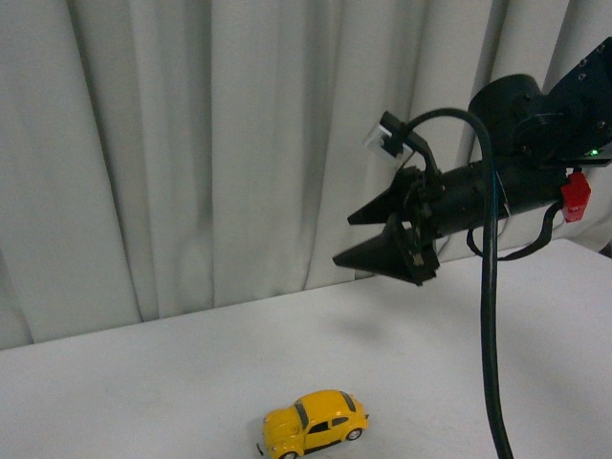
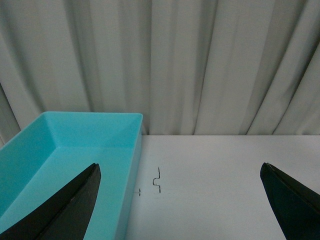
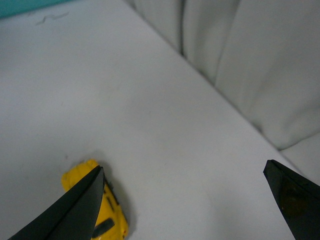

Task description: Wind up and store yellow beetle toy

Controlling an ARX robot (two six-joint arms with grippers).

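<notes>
**Both claws released over the white desk (image 1: 143, 382); the yellow beetle toy (image 1: 314, 424) stands free on it.**

A turquoise bin (image 2: 75, 145) rests on the desk just ahead of the left claw (image 2: 180, 170), whose fingers are spread wide. In the front view the yellow beetle toy stands on its wheels on the near part of the desk, apart from both claws. Above it and to its right, the right claw (image 1: 342, 241) hangs in the air before the pale curtain (image 1: 191, 143), fingers parted, tips pointing left and slightly down. In the right wrist view one finger partly hides the toy.

No readable text anywhere, only black squiggly marks on the desk beside the bin
</notes>
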